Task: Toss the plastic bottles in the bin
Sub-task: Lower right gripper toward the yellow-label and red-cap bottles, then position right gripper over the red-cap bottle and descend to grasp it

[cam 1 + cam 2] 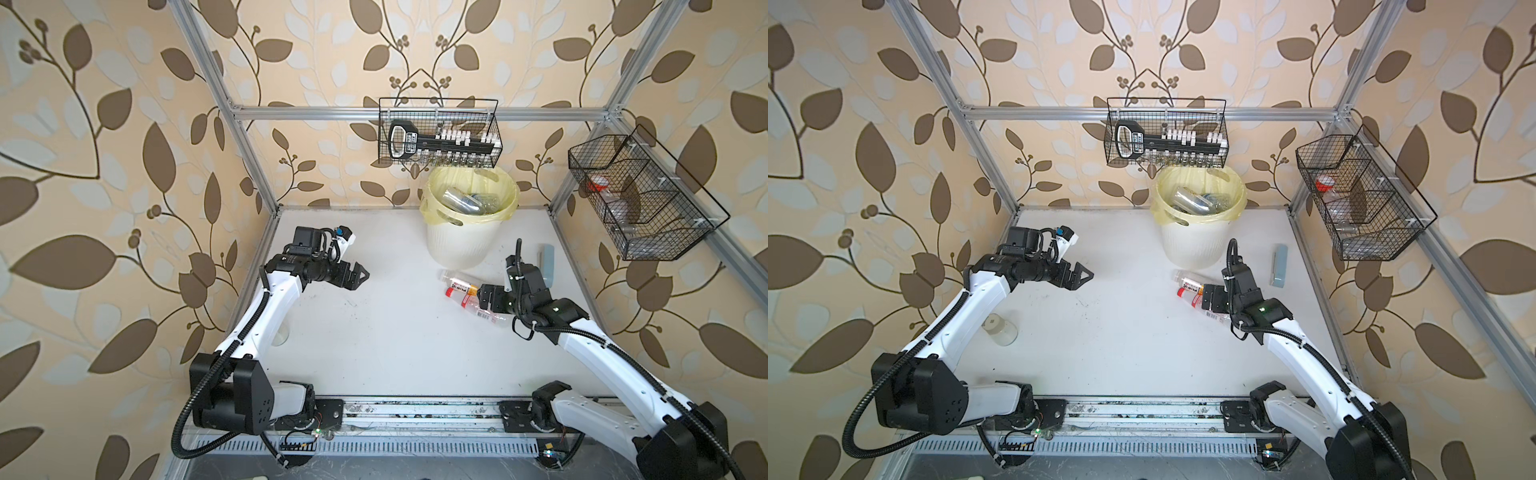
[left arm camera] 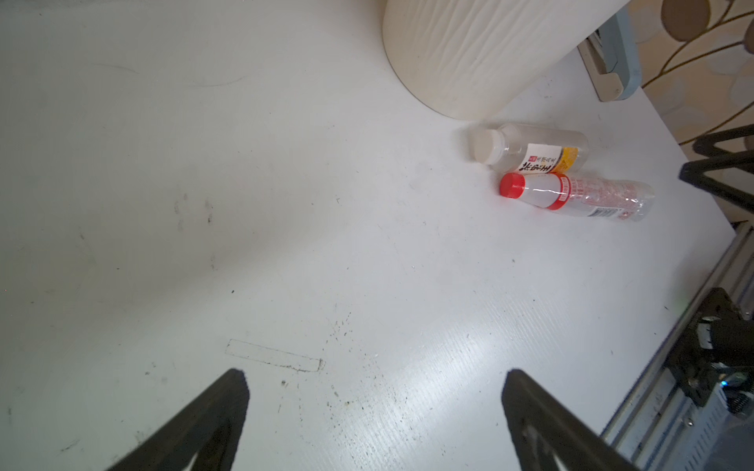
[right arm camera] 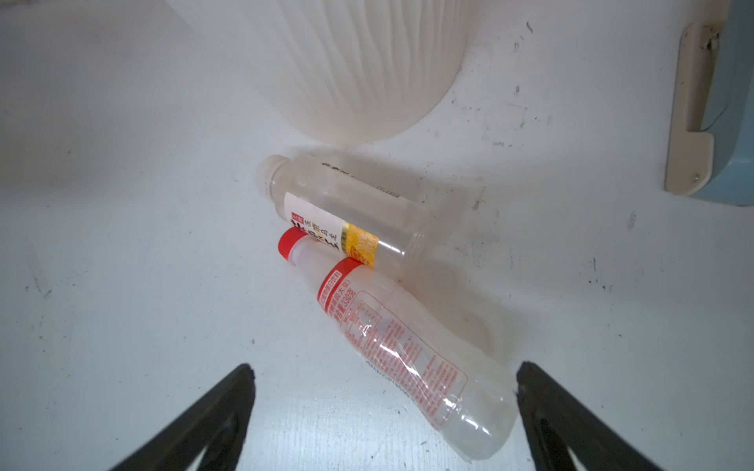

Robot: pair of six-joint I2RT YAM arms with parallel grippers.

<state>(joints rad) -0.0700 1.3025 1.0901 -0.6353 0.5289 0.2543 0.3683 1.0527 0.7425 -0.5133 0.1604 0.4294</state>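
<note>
Nearest the front, a small clear upright container with a pale lid (image 1: 1000, 330) is seen just beside the left arm; whether it is one of the bottles cannot be told. Farther in, the left gripper (image 1: 360, 276) is held spread and empty above the bare white tabletop (image 1: 395, 340), well apart from the work. The right gripper (image 3: 385, 367) is also spread wide with nothing in it. It is poised over the clear, waisted plastic bottle with the red cap and red-printed label (image 3: 424, 379), which lies on its side with its base end between the two fingers. The neck of this bottle touches the clear, straight-sided plastic bottle with the white cap and white-and-yellow label (image 3: 342, 220), which lies just beside the foot of the round cream-white ribbed bin (image 1: 457, 245). The bin is lined with a pale yellow bag, and several bottles (image 1: 465, 201) are seen inside it. Both loose bottles appear empty, so they are judged light, thin-walled, easily dented and smooth enough to roll or slip from a hard pinch. The red-capped one is probably best taken across its labelled body, clear of its neighbour, with a moderate squeeze.
</note>
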